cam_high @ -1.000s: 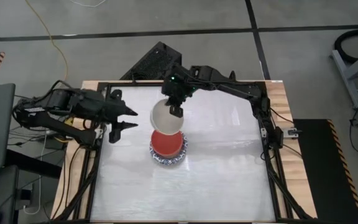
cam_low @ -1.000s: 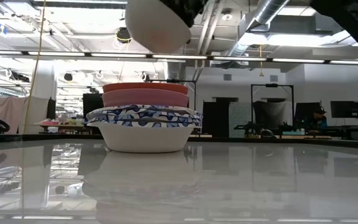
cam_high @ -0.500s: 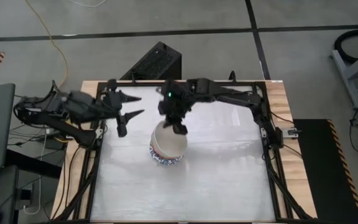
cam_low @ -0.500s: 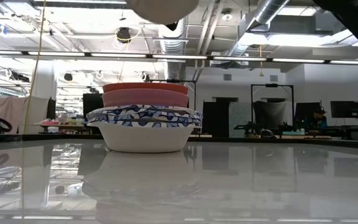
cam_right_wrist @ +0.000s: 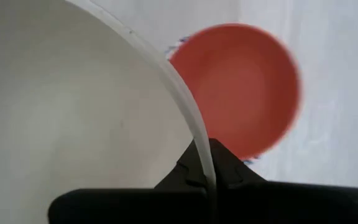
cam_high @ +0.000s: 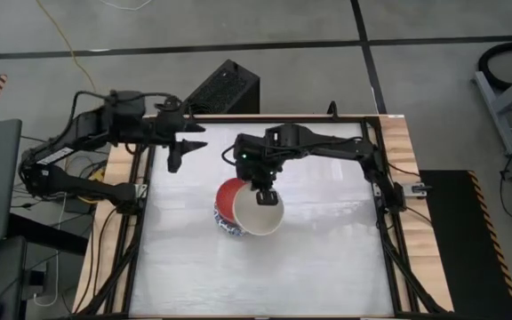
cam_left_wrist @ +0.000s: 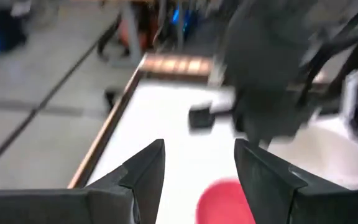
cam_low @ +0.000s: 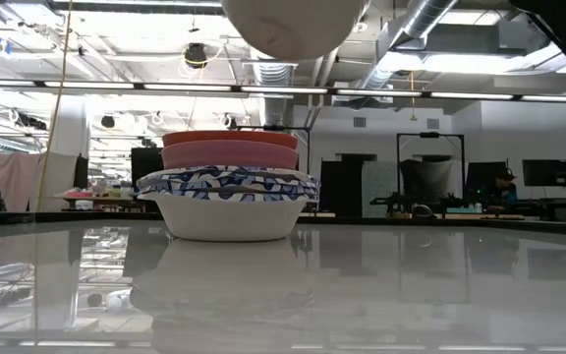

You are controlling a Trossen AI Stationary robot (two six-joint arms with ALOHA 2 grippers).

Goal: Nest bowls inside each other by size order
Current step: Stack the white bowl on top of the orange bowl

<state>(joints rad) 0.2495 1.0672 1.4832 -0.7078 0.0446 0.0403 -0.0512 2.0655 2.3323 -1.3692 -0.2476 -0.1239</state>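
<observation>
Above the middle of the white bench (cam_high: 327,258) we see the right pincer (cam_high: 266,194) clamped on the rim of a plain cream-white bowl (cam_high: 258,212), one finger inside the wall and one outside, as the right wrist view shows with the thin rim (cam_right_wrist: 185,118) running straight into the closed fingers. From overhead the bowl hangs mouth-up, just beside and partly over the stack of bowls (cam_low: 228,187) below it. From bench height its rounded underside (cam_low: 293,25) sits clear of the stack, with open air between the two.

That stack stands on the bench near its centre. We can make out a red bowl (cam_high: 229,197) on top, a pink one (cam_low: 229,155) directly beneath it, and blue-and-white patterned rims (cam_low: 226,183) under those, all resting in a white-sided lowest bowl (cam_low: 229,218). How many patterned bowls lie nested there we cannot tell.

Over the bench's far left edge we find the left pincer (cam_high: 183,147), its two dark fingers (cam_left_wrist: 145,171) about half open and holding nothing, pointing toward the right arm. It is well apart from the stack and from the held bowl.
</observation>
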